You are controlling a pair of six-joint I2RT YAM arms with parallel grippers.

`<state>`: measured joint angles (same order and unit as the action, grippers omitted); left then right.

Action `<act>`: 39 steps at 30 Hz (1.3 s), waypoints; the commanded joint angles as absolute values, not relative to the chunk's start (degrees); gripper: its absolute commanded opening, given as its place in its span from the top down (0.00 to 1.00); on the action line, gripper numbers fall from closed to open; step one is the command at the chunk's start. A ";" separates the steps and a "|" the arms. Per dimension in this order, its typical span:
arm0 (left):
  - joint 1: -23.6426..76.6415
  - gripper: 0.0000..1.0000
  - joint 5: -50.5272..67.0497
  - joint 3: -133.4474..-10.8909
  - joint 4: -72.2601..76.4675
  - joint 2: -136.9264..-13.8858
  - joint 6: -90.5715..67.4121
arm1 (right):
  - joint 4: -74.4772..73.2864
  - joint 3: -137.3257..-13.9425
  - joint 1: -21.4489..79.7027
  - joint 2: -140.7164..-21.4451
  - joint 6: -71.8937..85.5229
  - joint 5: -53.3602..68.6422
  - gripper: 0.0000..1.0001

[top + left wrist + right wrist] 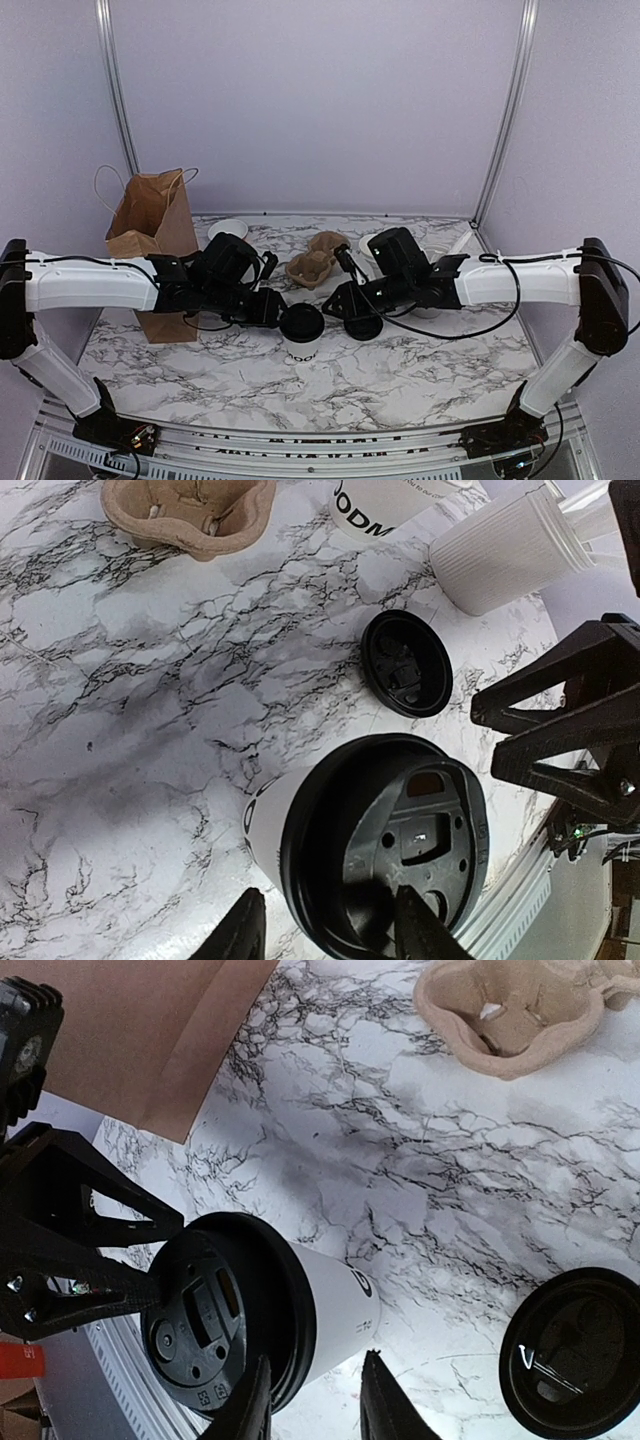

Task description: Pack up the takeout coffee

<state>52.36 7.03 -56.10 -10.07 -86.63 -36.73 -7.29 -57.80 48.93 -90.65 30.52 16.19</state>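
The cup (pixel 300 350) stands mid-table with its lid (pixel 301 322) on, between both grippers. The left gripper (pixel 274 306) is at the lid's left rim, fingers spread, holding nothing. The right gripper (pixel 337 300) is just right of the cup, also parted and empty. A second lid (pixel 363 327) lies beside the cup. A carrier (pixel 312 262) and a bag (pixel 150 225) stand behind.

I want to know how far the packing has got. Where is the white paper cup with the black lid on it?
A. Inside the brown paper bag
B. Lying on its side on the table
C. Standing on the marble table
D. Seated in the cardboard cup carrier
C: the white paper cup with black lettering stands upright on the marble table, its round black plastic lid on, apart from the brown paper bag and the moulded cardboard cup carrier.
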 commanded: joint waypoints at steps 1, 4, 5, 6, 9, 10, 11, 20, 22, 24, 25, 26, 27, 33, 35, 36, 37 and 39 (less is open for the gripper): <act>52.60 0.56 7.04 -56.61 -10.34 -87.57 -35.68 | -5.19 -57.53 48.98 -92.33 31.35 17.86 0.70; 52.65 0.56 7.05 -56.45 -10.30 -88.07 -35.60 | -4.67 -57.16 49.02 -93.00 31.59 18.53 0.71; 52.65 0.56 7.03 -56.43 -10.29 -88.25 -35.60 | -4.59 -57.11 49.03 -93.13 31.62 18.67 0.71; 52.65 0.57 7.04 -56.38 -10.21 -88.35 -35.60 | -4.49 -56.94 49.04 -93.28 31.56 18.84 0.71; 52.65 0.57 7.24 -56.21 -9.89 -89.00 -35.51 | -4.49 -56.63 48.99 -93.64 31.55 19.18 0.72; 52.65 0.57 7.22 -56.17 -9.85 -89.20 -35.44 | -4.51 -56.42 49.02 -93.76 31.62 19.24 0.72; 52.65 0.57 7.32 -56.16 -9.79 -89.41 -35.42 | -4.45 -56.12 49.01 -93.82 31.68 19.25 0.72; 52.56 0.57 6.60 -55.64 -9.23 -90.59 -35.33 | -5.20 -52.05 51.77 -93.63 33.58 15.17 0.76; 52.48 0.57 6.22 -55.70 -9.23 -90.79 -35.22 | -5.10 -51.52 52.99 -93.17 34.55 13.71 0.76; 52.40 0.57 6.00 -55.96 -9.22 -90.88 -34.97 | -5.10 -51.10 53.71 -92.12 35.58 11.85 0.77; 52.39 0.57 5.98 -56.17 -9.25 -90.97 -34.78 | -5.10 -50.99 54.04 -91.69 35.96 11.05 0.77; 52.32 0.57 6.02 -56.35 -9.23 -91.00 -34.62 | -5.10 -51.09 54.29 -91.07 36.49 10.27 0.77; 52.25 0.57 6.03 -56.60 -9.23 -91.07 -34.42 | -5.14 -51.19 54.51 -90.49 36.93 9.53 0.77; 51.94 0.57 5.99 -58.42 -9.32 -91.06 -32.91 | -5.10 -52.60 56.04 -88.22 38.85 6.39 0.76; 51.94 0.57 6.10 -59.35 -9.72 -90.98 -32.25 | -5.13 -52.75 56.32 -88.07 39.29 5.97 0.77; 51.94 0.57 6.11 -59.74 -9.86 -90.95 -31.93 | -5.18 -52.67 56.41 -88.02 39.51 5.76 0.76; 51.94 0.57 6.16 -60.07 -9.97 -90.76 -31.71 | -5.22 -52.55 56.42 -87.94 39.73 5.53 0.76; 51.94 0.56 6.20 -60.63 -10.35 -90.64 -31.32 | -5.52 -52.20 56.40 -87.58 40.19 4.93 0.77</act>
<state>52.16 6.96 -58.54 -7.33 -90.06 -33.76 -3.14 -52.51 55.42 -88.84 38.72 6.46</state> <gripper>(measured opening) 0.435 0.235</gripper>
